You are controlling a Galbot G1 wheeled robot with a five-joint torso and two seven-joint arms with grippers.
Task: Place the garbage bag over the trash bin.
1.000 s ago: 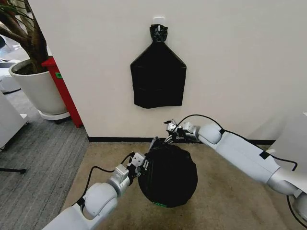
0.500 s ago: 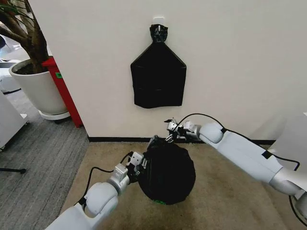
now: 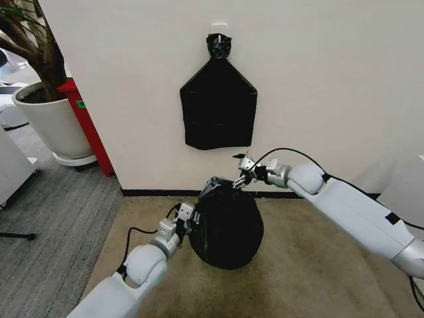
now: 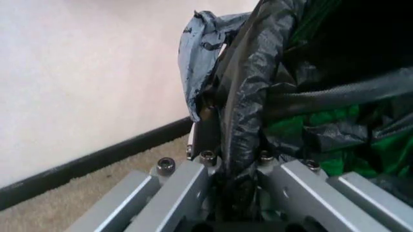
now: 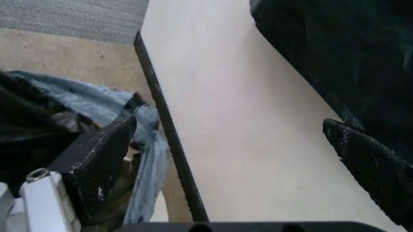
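Note:
The black garbage bag (image 3: 226,222) stands on the floor by the wall, draped in a downward-tapering shape. The trash bin is hidden under it. My left gripper (image 3: 186,218) is at the bag's left side, shut on a fold of its plastic (image 4: 242,111). My right gripper (image 3: 243,176) hovers at the bag's upper right edge, by the wall. Its fingers (image 5: 96,154) are spread wide open with bare wall between them, and one finger lies against the bag's crumpled edge (image 5: 71,104).
A flat black bundle (image 3: 218,109) with a knotted top hangs on the wall above the bag. A large white plant pot (image 3: 53,122) and a red panel (image 3: 86,122) stand at the far left. Beige carpet (image 3: 311,265) lies in front and to the right.
The bag has shrunk from a round ballooned shape and sunk toward the wall. My left gripper followed it forward. My right gripper shifted right and slightly up.

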